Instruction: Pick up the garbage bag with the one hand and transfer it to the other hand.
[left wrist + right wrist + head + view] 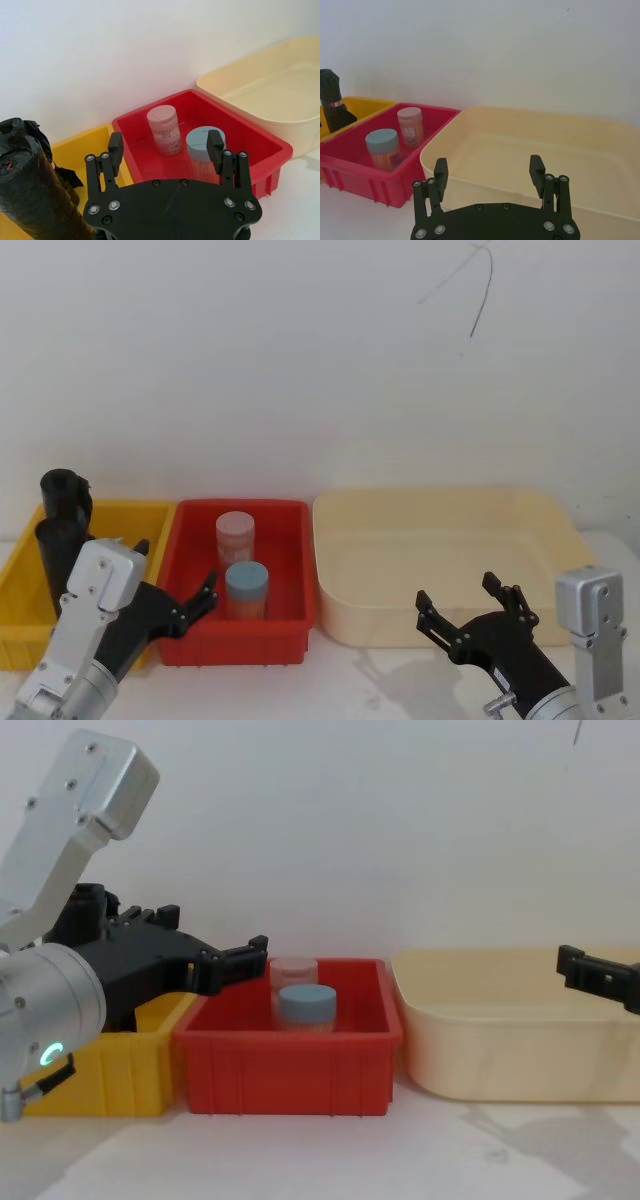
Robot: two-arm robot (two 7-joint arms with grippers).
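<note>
two black rolls, seemingly, near left gripper

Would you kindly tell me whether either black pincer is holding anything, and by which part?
Nothing is held. The left pincer is open and empty by the red plastic bin; the right pincer is open and empty before the cream tub.

**Left gripper spread wide before red bin**

The left gripper, fingers apart, faces a red bin holding a pink-capped jar and a blue-capped jar. The garbage bag stands in the adjoining yellow bin. A cream tub flanks the red bin's other side.
</note>
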